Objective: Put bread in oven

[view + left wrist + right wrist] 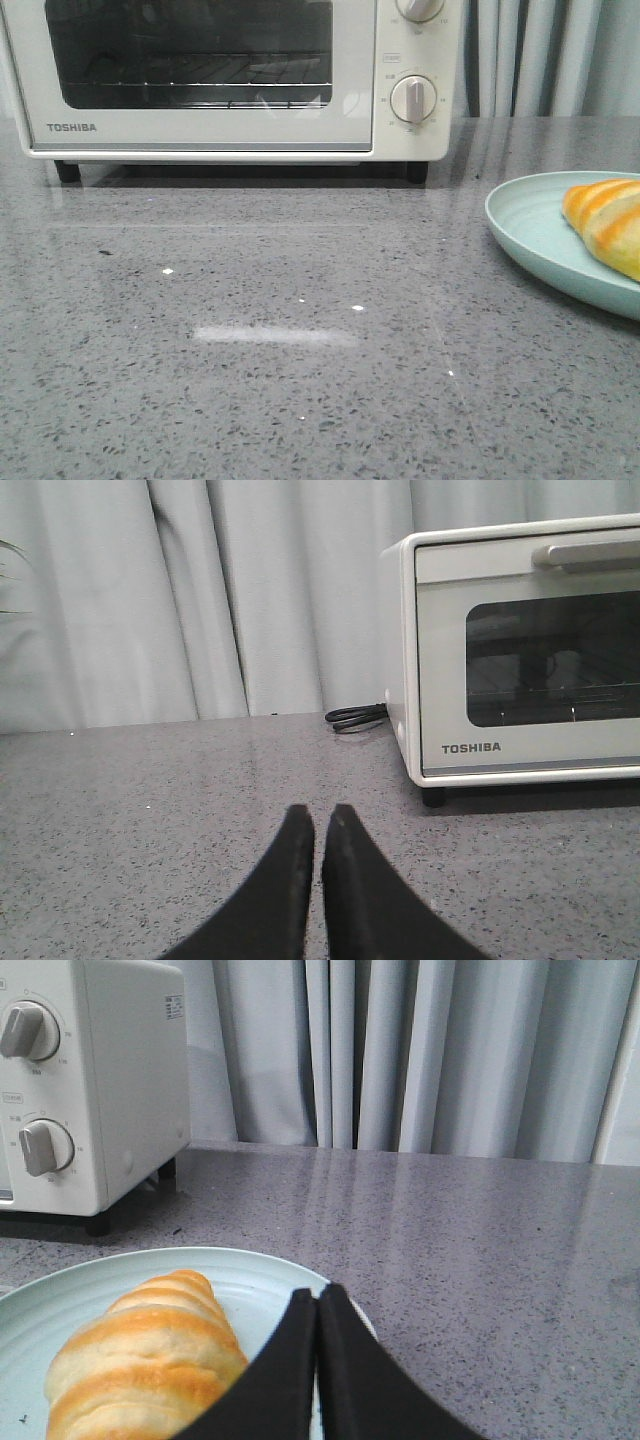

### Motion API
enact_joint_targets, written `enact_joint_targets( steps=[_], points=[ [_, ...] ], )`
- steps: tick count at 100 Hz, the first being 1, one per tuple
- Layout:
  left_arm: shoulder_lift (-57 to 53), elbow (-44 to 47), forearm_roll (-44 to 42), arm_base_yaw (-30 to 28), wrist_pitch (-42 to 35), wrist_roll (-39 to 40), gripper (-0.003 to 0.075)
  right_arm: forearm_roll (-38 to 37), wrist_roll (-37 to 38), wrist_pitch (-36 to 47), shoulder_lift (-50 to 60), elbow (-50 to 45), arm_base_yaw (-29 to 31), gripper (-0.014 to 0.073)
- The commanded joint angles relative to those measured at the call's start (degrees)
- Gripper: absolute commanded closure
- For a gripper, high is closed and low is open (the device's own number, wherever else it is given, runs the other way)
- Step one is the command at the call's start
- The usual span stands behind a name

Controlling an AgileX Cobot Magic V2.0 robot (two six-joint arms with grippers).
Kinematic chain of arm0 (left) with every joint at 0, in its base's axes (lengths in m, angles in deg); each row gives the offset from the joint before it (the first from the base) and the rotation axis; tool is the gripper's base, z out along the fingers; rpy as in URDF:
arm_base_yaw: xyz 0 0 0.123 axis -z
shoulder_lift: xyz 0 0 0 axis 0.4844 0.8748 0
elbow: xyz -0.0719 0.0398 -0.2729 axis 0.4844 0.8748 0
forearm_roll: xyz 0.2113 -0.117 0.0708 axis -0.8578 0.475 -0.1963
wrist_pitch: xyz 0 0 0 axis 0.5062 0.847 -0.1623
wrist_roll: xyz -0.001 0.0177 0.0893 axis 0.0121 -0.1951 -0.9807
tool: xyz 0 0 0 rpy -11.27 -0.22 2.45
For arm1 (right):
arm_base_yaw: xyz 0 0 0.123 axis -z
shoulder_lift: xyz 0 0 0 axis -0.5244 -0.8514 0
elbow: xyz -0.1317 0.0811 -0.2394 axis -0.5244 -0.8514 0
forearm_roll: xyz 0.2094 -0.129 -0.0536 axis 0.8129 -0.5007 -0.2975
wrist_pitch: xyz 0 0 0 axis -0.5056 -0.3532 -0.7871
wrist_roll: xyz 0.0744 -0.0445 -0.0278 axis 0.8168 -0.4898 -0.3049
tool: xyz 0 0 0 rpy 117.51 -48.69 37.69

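- The bread [606, 226] lies on a plate [530, 235] at the right edge; the oven [220, 80], upper left, has its door shut.
- Both claws, left [318, 825] and right [317, 1305], are pressed together, holding nothing.
- I think the door must be pulled open first, slowly.

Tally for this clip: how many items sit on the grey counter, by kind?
Cream-white TOSHIBA toaster oven: 1
Pale blue-green round plate: 1
Golden-orange striped bread roll, lying on the plate: 1
Black power cable, coiled beside the oven: 1
Total: 4
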Motion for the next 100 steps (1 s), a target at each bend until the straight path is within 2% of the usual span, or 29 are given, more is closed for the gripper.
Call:
enact_joint_targets(
  steps=[1,88,100],
  points=[
    [-1.74,1.26,0.26,-0.03,-4.10,0.08,0.0740,-0.72,-0.38,4.92,1.17,-0.51,0.16,0.0638],
    [-1.74,1.26,0.34,-0.03,-5.49,0.08,0.0740,-0.72,-0.38,4.92,1.17,-0.51,0.16,0.0638],
    [-1.74,1.26,3.78,-0.03,-6.86,0.08,0.0740,-0.72,-0.38,5.80,1.17,-0.51,0.16,0.0638]
  ],
)
